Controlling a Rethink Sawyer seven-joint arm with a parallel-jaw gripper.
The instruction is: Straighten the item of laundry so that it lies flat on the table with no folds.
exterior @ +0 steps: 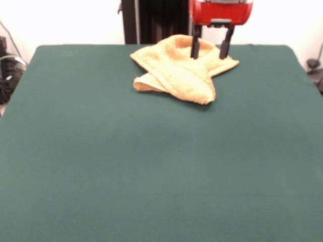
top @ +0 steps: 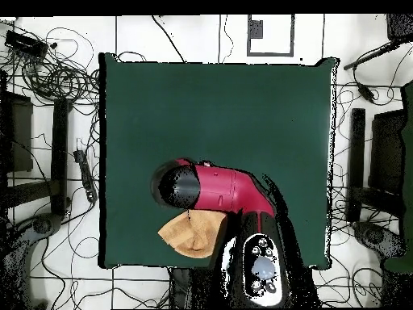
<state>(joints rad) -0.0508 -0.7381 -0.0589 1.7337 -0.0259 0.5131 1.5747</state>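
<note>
While the gripper [exterior: 209, 50] is hovering with fingers spread and empty, the towel [exterior: 181, 70] is lying crumpled directly beneath it on the table [exterior: 151, 166]. Soft, light and limp, it is probably best pinched at an outer hemmed corner.

broad dark green cloth tabletop [exterior: 151, 171] bare across its front and sides, crumpled yellow-orange terry towel [exterior: 179, 70] the only obstacle, near the far edge
</note>
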